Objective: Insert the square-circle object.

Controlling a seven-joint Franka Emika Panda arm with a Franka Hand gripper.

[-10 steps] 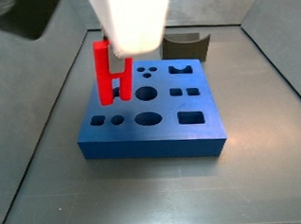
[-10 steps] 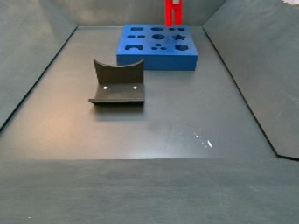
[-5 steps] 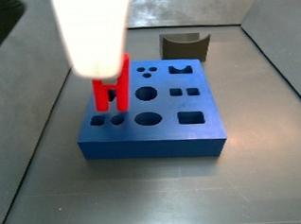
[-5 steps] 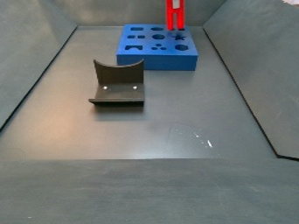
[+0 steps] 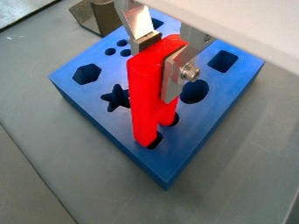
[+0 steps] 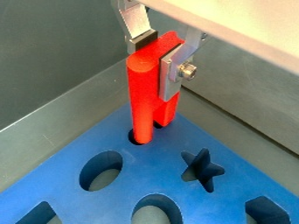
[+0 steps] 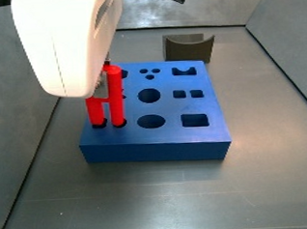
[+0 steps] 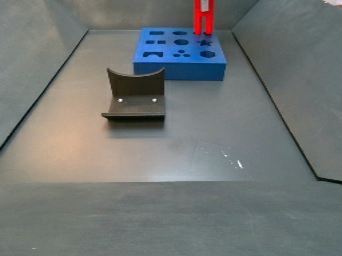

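The square-circle object (image 5: 152,96) is a bright red two-column peg, held upright. My gripper (image 5: 160,54) is shut on its upper part, one silver finger on each side, as both wrist views show (image 6: 158,52). The peg's lower end (image 6: 142,131) sits in the mouth of a hole near a corner of the blue block (image 6: 140,188). In a side view the peg (image 7: 105,95) stands at the block's (image 7: 184,134) left edge under the blurred white gripper body (image 7: 65,44). In a side view the peg (image 8: 203,18) shows at the block's (image 8: 181,62) far right corner, with the gripper out of frame.
The blue block has several other shaped holes, among them a star (image 5: 117,98) and round ones (image 7: 150,120). A dark grey curved piece (image 8: 134,95) stands on the grey floor apart from the block, also seen behind it (image 7: 188,47). Grey walls enclose the floor.
The gripper has carried the red peg along the block's left edge toward its front corner and lowered it until its lower end meets the hole.
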